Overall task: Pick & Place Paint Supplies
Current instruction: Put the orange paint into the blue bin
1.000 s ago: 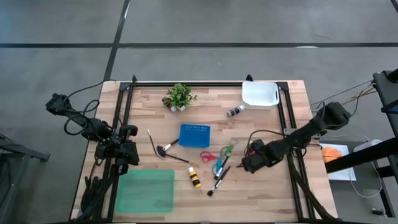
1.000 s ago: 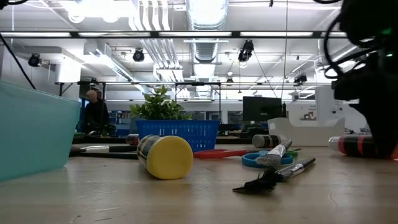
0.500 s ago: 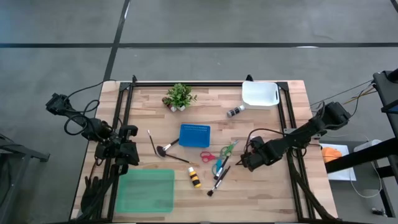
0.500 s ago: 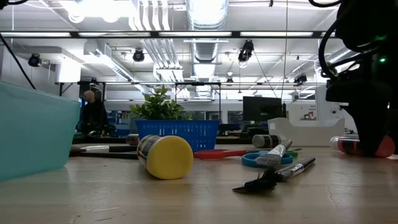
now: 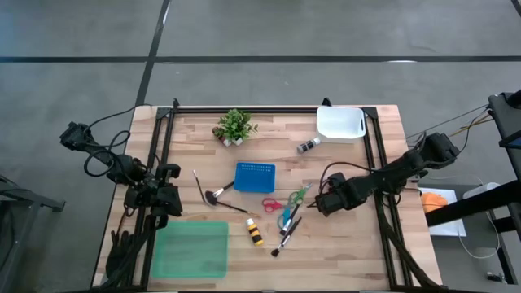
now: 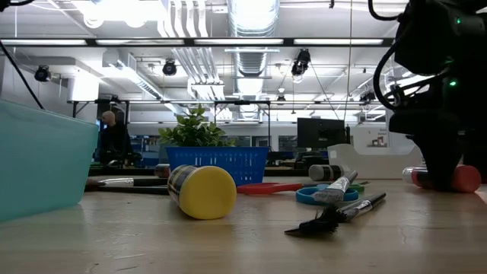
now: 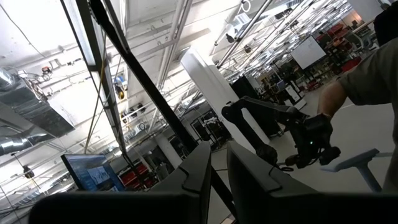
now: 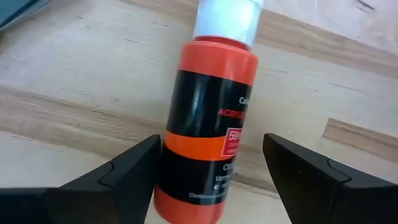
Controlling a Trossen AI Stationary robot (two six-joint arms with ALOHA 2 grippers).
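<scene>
A red paint bottle [image 8: 208, 124] with a white cap [image 8: 227, 22] lies on its side on the wooden table; its red bottom end [image 6: 466, 179] shows in the low view. My right gripper [image 8: 211, 180] points down over it and is open, one finger on each side of the bottle's body. My left gripper [image 7: 217, 177] is raised beside the table's left edge [image 5: 167, 199]. It is shut, holds nothing and points up into the room. More supplies lie mid-table: a yellow bottle [image 5: 256, 233], brushes [image 5: 286, 234], scissors [image 5: 281, 204]. My right gripper straddles the red bottle's lower body from above, fingers across its length. One finger [image 8: 134, 165] stands right at the bottle's side [image 8: 166, 155]; I cannot tell whether it touches. The other finger [image 8: 298, 165] is clear of it. The bottle rests flat on the table.
A blue basket [image 5: 255, 177] sits mid-table, and a green bin [image 5: 192, 249] at the near left. At the far edge are a white tray [image 5: 340, 124] with a dark bottle [image 5: 308, 146] beside it, and a potted plant [image 5: 234, 126]. Another brush [image 5: 213, 195] lies left of the basket.
My right gripper has shifted a little toward the table's far side, coming over the red bottle, and has stayed open. The bottle has kept its place on the table.
</scene>
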